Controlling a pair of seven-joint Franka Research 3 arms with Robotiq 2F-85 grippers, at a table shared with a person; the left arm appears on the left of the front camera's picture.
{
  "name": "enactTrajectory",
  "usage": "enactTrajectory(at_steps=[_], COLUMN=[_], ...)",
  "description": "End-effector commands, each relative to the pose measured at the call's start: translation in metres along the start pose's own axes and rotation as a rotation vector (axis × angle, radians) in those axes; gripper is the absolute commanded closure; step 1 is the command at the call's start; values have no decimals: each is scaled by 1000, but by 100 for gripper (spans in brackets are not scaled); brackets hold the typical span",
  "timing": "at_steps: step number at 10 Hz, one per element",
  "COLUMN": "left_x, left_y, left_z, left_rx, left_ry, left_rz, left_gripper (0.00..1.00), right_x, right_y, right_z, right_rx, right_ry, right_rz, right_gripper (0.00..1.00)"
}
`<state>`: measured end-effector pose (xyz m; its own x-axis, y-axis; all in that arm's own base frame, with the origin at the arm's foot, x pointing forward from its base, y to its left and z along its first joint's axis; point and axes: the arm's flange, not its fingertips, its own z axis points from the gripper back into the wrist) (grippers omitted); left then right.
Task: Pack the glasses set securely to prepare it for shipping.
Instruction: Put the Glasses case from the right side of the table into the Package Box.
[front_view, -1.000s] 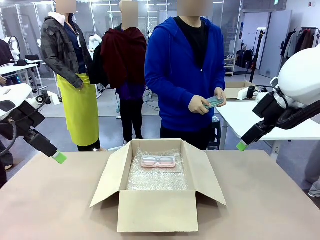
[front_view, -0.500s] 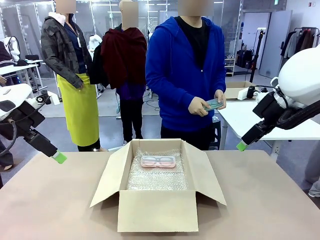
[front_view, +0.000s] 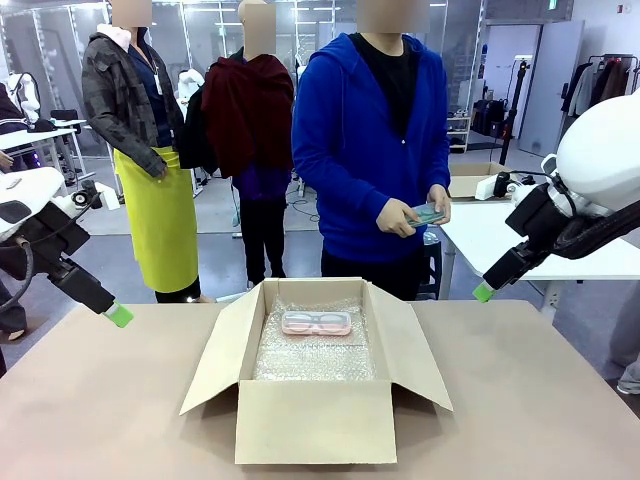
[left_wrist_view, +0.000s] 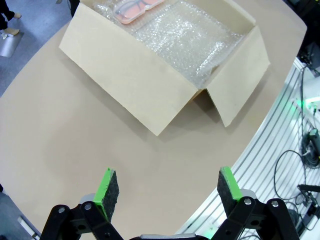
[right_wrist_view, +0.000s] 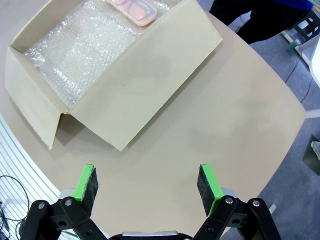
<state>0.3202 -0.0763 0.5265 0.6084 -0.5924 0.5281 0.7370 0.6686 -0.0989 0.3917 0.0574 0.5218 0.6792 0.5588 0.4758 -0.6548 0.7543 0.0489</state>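
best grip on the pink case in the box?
Pink case: lies flat, long side running across the box. I'd come straight down, pincer spanning its two long edges at mid-length; that's its narrower width, and bubble wrap underneath should give a little.

No text, label, brand, number or sign can be read in any of the three views. The cardboard box (front_view: 315, 425) has plain walls and flaps in what shows of it, and the person's blue hoodie (front_view: 345, 150) carries no readable print. Above the doorway at the far right of the front view, a small green sign (front_view: 553, 4) is too small to read.
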Motion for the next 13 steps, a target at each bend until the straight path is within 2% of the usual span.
enactTrajectory(at_steps=[1,13], left_x=[-1,-1], left_y=[1,1], left_z=[0,0], left_rx=[-18,-18], left_ry=[-18,-18], left_rz=[-12,-12], left_gripper=[0,0], right_x=[1,1], right_y=[0,0], right_z=[1,1], right_rx=[-10,-10], right_ry=[-3,-3], right_rz=[-1,-1], right_gripper=[0,0])
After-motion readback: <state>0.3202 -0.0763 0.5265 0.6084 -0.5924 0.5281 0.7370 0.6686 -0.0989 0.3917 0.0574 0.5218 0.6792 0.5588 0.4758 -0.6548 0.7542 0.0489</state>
